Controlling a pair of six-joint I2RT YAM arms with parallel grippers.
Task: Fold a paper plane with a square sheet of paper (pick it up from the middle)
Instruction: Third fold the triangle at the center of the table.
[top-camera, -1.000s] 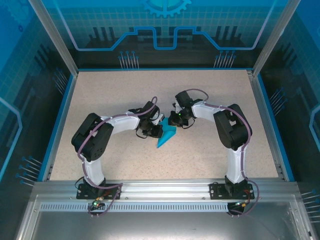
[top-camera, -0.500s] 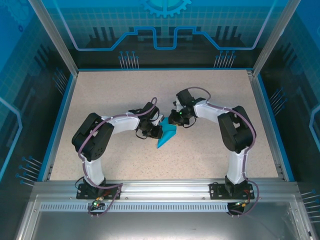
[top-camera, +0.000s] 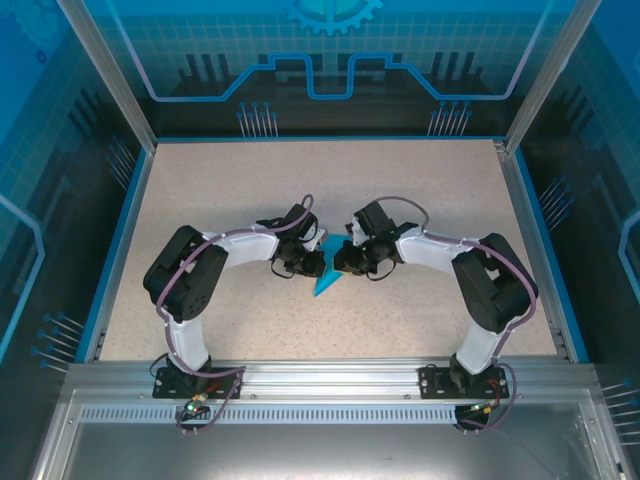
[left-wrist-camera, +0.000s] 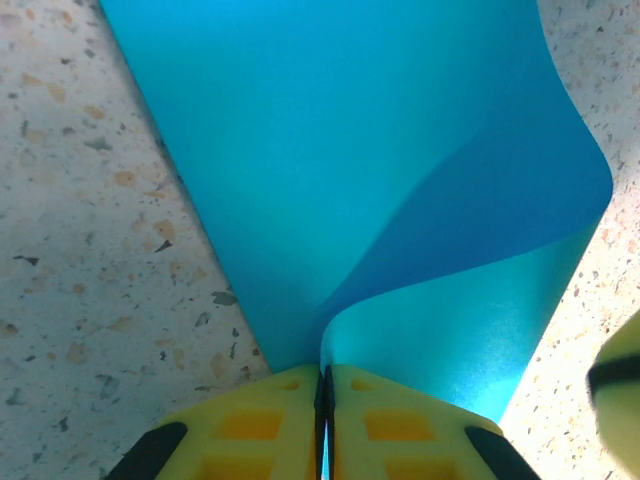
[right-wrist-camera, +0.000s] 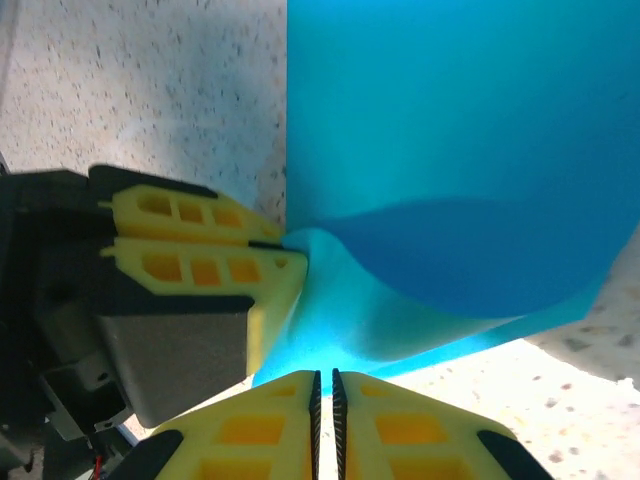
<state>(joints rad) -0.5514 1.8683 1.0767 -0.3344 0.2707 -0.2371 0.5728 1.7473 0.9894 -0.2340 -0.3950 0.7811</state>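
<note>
The square sheet of paper (top-camera: 325, 284) is bright cyan-blue and lies folded at the table's middle, with a pointed tip showing below the two grippers. My left gripper (top-camera: 312, 262) is shut on its edge. In the left wrist view the yellow jaws (left-wrist-camera: 323, 372) pinch the paper (left-wrist-camera: 340, 150), and a top layer curls up to the right. My right gripper (top-camera: 342, 262) faces the left one across the paper. In the right wrist view its jaws (right-wrist-camera: 323, 375) stand almost together with nothing seen between them, just short of the paper (right-wrist-camera: 450, 130). The left gripper (right-wrist-camera: 295, 250) shows there too, holding the paper's raised fold.
The speckled beige table (top-camera: 200, 200) is walled by blue-edged panels and aluminium posts (top-camera: 105, 70). The right arm's elbow (top-camera: 495, 290) juts out to the right. A metal rail (top-camera: 320, 380) carries both arm bases at the near edge.
The right gripper has moved nearer and slightly left, higher over the paper and covering more of it. Its elbow has swung out right. The left arm has stayed still.
</note>
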